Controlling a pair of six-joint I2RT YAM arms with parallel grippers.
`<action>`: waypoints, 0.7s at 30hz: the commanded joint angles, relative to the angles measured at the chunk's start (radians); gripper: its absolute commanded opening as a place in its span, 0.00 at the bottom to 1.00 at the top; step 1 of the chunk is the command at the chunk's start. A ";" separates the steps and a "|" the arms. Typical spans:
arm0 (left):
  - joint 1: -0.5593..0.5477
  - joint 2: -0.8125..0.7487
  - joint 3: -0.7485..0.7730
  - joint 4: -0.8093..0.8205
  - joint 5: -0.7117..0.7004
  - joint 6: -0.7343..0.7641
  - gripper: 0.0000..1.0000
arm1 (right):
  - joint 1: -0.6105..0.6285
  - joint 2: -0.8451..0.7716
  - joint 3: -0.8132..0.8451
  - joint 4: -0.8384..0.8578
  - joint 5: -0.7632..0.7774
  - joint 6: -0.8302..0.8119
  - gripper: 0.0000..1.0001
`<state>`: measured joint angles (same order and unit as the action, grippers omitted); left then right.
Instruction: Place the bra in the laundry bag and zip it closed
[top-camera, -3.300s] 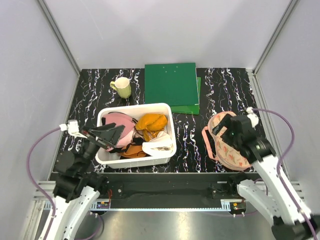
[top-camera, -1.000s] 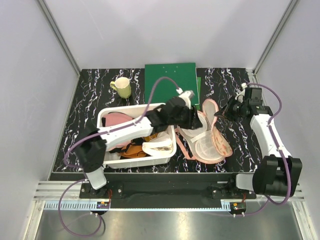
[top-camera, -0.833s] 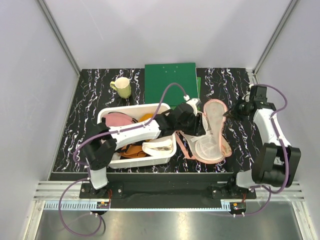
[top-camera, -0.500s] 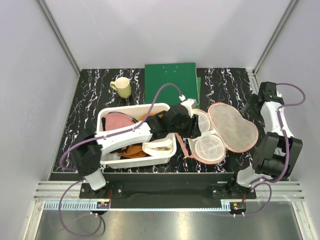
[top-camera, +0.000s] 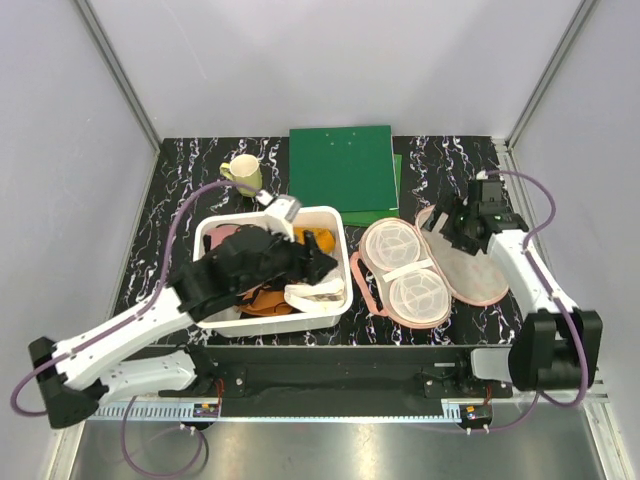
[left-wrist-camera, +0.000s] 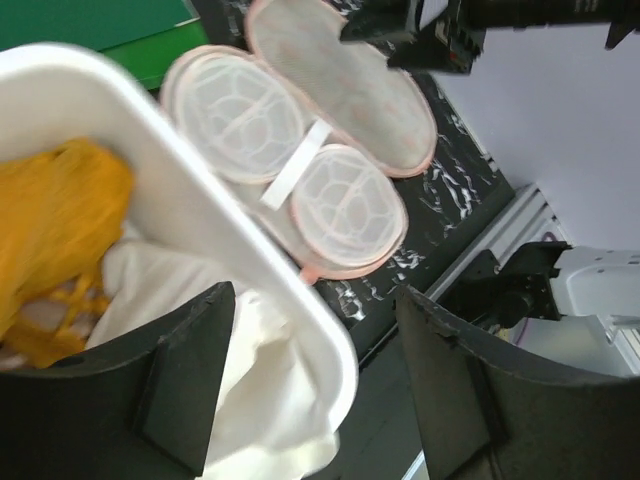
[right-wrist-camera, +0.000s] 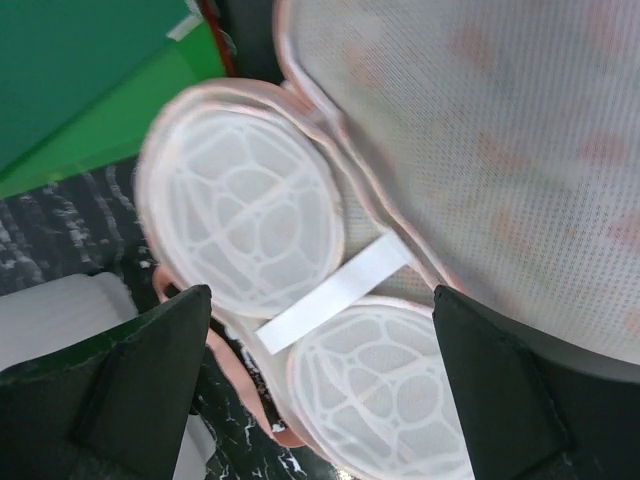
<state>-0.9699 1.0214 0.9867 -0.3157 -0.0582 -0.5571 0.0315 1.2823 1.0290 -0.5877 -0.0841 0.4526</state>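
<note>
The laundry bag (top-camera: 465, 268) lies opened flat on the table, right of the white bin. Its two whitish lattice cups (top-camera: 396, 246) face up beside the mesh lid. My left gripper (top-camera: 322, 266) is open and empty over the bin's right part; in the left wrist view (left-wrist-camera: 315, 395) white cloth (left-wrist-camera: 230, 380) and the bin rim lie between its fingers. My right gripper (top-camera: 450, 226) is open and empty just above the lid's far edge; in the right wrist view (right-wrist-camera: 325, 395) it looks down on the cups (right-wrist-camera: 240, 225). A pink garment (top-camera: 222, 239) shows in the bin, mostly hidden by my left arm; I cannot tell whether it is the bra.
The white bin (top-camera: 338, 222) holds an orange garment (left-wrist-camera: 50, 215) and the white cloth. Green folders (top-camera: 340, 165) lie behind the bin and bag. A yellow-green mug (top-camera: 243, 173) stands at the back left. Walls close in the table on both sides.
The bag's lid has been swung over to the right and now lies flat. My left gripper has drawn back from the bag to above the bin. My right gripper has come back over the lid.
</note>
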 joint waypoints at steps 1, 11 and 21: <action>0.031 -0.159 -0.074 -0.109 -0.061 -0.018 0.77 | -0.016 0.086 -0.083 0.118 0.073 0.124 1.00; 0.385 -0.175 -0.059 -0.287 0.101 0.063 0.99 | -0.254 0.285 -0.107 0.057 0.099 0.219 1.00; 0.488 -0.066 -0.005 -0.301 0.133 0.083 0.98 | -0.266 0.041 -0.149 -0.085 0.181 0.100 1.00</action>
<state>-0.5095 0.9485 0.9356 -0.6231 0.0498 -0.4866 -0.2466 1.5150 0.8555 -0.5995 0.0444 0.6338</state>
